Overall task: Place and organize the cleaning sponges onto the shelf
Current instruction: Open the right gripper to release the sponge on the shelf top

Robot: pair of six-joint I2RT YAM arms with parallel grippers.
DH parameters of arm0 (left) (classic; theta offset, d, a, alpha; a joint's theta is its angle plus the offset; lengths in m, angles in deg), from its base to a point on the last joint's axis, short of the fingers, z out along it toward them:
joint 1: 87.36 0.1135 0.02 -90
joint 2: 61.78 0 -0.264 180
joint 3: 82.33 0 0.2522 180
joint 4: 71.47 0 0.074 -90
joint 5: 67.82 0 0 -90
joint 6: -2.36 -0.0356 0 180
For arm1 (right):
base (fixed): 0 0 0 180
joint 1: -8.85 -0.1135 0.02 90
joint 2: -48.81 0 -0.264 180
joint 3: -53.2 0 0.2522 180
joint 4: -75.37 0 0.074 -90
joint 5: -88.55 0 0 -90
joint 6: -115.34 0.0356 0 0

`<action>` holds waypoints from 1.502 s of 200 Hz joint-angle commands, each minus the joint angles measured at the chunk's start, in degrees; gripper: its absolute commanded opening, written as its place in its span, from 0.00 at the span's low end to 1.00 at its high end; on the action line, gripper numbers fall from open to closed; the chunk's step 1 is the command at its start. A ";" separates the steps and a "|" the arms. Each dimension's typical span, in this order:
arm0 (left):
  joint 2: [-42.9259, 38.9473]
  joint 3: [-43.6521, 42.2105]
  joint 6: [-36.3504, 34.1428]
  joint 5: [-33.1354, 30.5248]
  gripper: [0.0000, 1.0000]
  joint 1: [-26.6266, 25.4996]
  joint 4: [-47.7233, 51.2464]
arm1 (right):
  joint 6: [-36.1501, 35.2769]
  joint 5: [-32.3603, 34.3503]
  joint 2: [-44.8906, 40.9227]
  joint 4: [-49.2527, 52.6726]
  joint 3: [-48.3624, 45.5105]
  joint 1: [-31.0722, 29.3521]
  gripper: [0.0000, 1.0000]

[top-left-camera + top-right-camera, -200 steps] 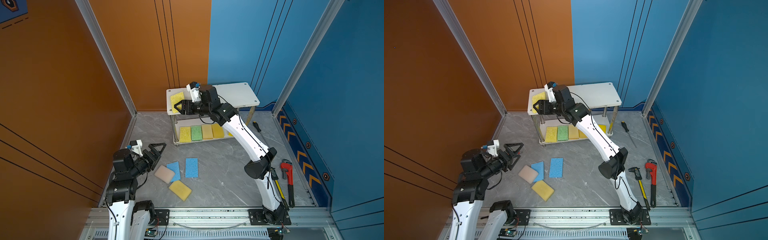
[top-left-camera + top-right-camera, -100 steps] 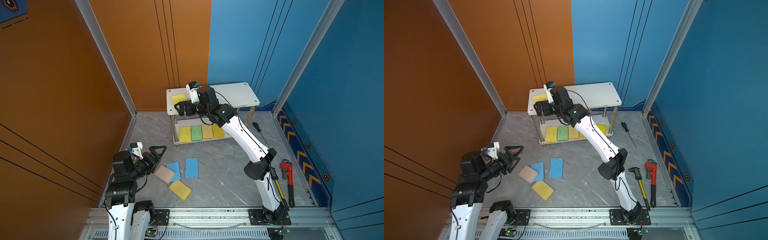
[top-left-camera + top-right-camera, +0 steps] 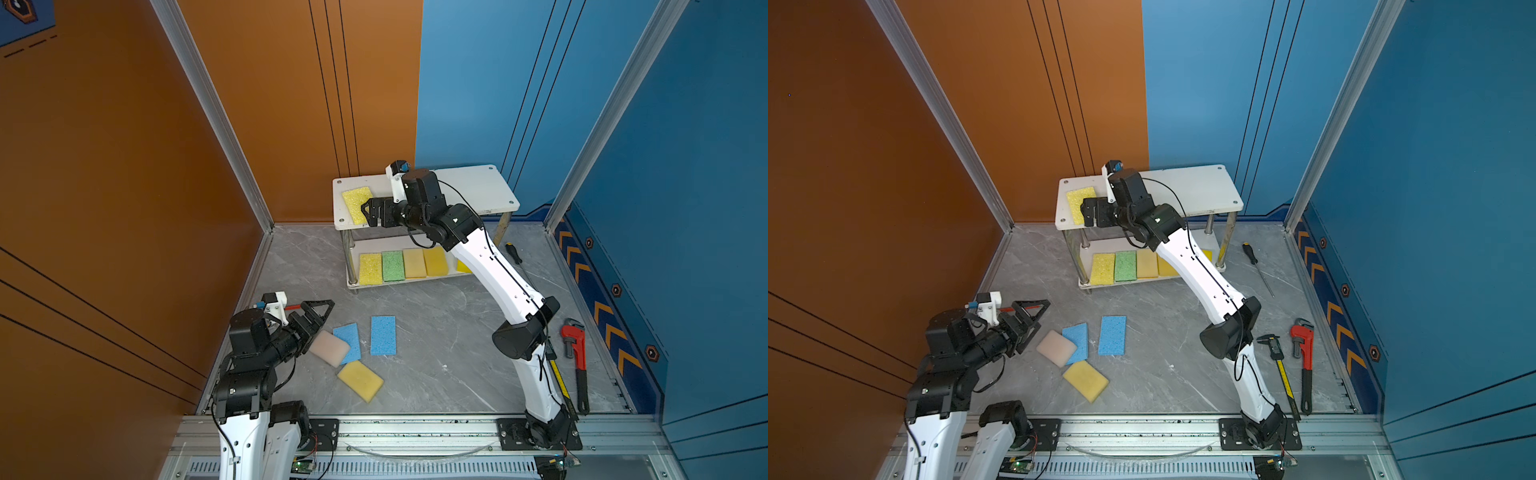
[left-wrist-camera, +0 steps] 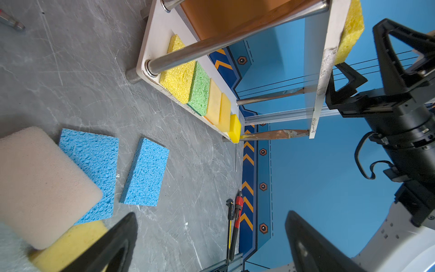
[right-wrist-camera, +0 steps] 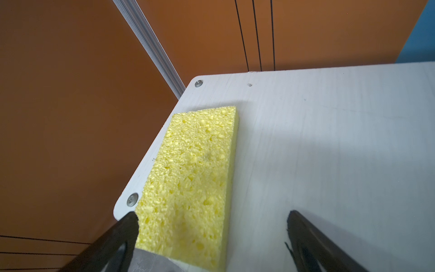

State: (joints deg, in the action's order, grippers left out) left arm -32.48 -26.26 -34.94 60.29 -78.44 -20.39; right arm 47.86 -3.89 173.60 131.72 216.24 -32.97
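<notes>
The shelf (image 3: 469, 187) (image 3: 1183, 191) stands at the back. One yellow sponge (image 3: 356, 203) (image 5: 193, 183) lies at the left end of its top board, its near end over the front edge. My right gripper (image 3: 368, 212) (image 5: 211, 217) is open at that end, jaws wide apart and gripping nothing. The lower board holds a row of yellow, green (image 3: 392, 266), tan and yellow sponges. On the floor lie a whitish-pink sponge (image 3: 330, 348) (image 4: 40, 186), two blue ones (image 3: 348, 341) (image 3: 382, 335) and a yellow one (image 3: 360, 380). My left gripper (image 3: 324, 318) (image 4: 211, 216) hovers open just left of the pink one.
A red pipe wrench (image 3: 575, 361), a caliper with a yellow rule (image 3: 557, 374) and a screwdriver (image 3: 513, 252) lie along the right floor edge. The orange wall corner post (image 3: 249, 195) stands close to the shelf's left end. My right arm spans the lower board's right part.
My right gripper has opened and let the yellow sponge settle flat on the top board. My left gripper has come lower and closer to the pink sponge.
</notes>
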 commanded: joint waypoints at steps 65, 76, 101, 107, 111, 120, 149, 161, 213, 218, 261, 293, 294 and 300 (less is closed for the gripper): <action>2.49 1.99 -2.61 -1.52 0.98 -2.96 1.15 | 2.94 -2.09 -7.31 2.32 -3.19 0.30 1.00; 2.49 1.98 -2.45 -1.46 0.98 -3.15 1.15 | 4.52 -4.41 -7.39 2.28 -3.35 0.36 1.00; 2.09 2.08 -2.52 -1.54 0.98 -3.17 1.76 | 7.44 -9.32 -6.35 1.63 -3.26 0.10 0.99; 2.03 2.08 -2.60 -1.46 0.98 -3.16 1.90 | 7.89 -9.74 -6.32 1.38 -3.19 0.13 0.99; 2.04 2.13 -2.61 -1.46 0.98 -3.19 2.03 | 8.18 -9.94 -6.33 1.29 -3.08 0.14 0.99; 2.05 2.34 -2.71 -1.36 0.98 -3.21 2.26 | 8.86 -10.04 -4.46 1.03 -3.05 0.14 0.99; 2.24 3.02 -3.36 -1.22 0.98 -3.19 2.83 | 11.15 -11.33 -3.04 -0.90 -3.03 0.51 0.99; 2.16 2.96 -3.47 -1.28 0.98 -3.24 3.06 | 11.76 -11.75 -2.40 -1.60 -3.05 0.51 0.99; 1.79 3.49 -4.70 -1.19 0.98 -3.22 5.00 | 13.59 -12.45 -0.52 -3.61 -2.37 -1.18 0.99; 1.81 3.58 -4.72 -1.15 0.98 -3.26 5.11 | 13.67 -12.42 -0.44 -3.72 -2.35 -1.32 0.99; 1.53 3.74 -4.84 -1.02 0.98 -3.25 5.57 | 13.77 -12.26 -0.43 -3.87 -2.40 -2.69 0.99; 1.13 3.76 -4.91 -0.97 0.98 -3.19 6.11 | 13.36 -11.38 -1.26 -3.83 -3.29 -2.91 0.99; 1.12 3.75 -4.90 -1.00 0.98 -3.20 6.06 | 13.31 -11.33 -1.33 -3.83 -3.38 -2.91 0.99; 1.11 3.79 -4.90 -0.96 0.98 -3.22 6.18 | 13.05 -10.87 -1.90 -3.83 -3.81 -2.78 0.99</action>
State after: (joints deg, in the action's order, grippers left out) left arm -30.69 -23.90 -38.41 59.70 -81.43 -15.56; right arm 60.67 -15.16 172.05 127.66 213.35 -35.59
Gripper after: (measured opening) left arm 0.981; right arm 0.993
